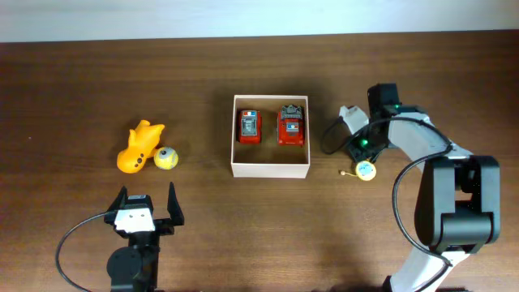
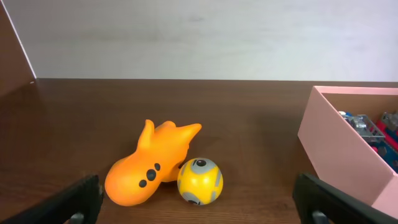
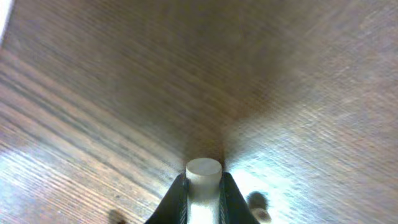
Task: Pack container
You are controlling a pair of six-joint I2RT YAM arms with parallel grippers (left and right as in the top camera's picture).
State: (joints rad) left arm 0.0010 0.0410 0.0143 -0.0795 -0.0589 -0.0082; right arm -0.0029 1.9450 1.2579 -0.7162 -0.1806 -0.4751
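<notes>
Grasping is in hand: the right end effector (image 3: 203, 190) pinches a pale cylinder (image 3: 203, 169) right of the container (image 1: 270, 172) at mid-tabletop (image 1: 81, 81), the left end effector (image 1: 147, 195) stands spread, and the next move probably calls for a lift over the wall.

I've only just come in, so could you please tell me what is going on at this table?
The right gripper is shut on a small pale cylindrical piece low over the dark wooden table, right of the white-walled square container, which holds two red toy cars. The left gripper hangs open near an orange fish-shaped toy and yellow ball.
</notes>
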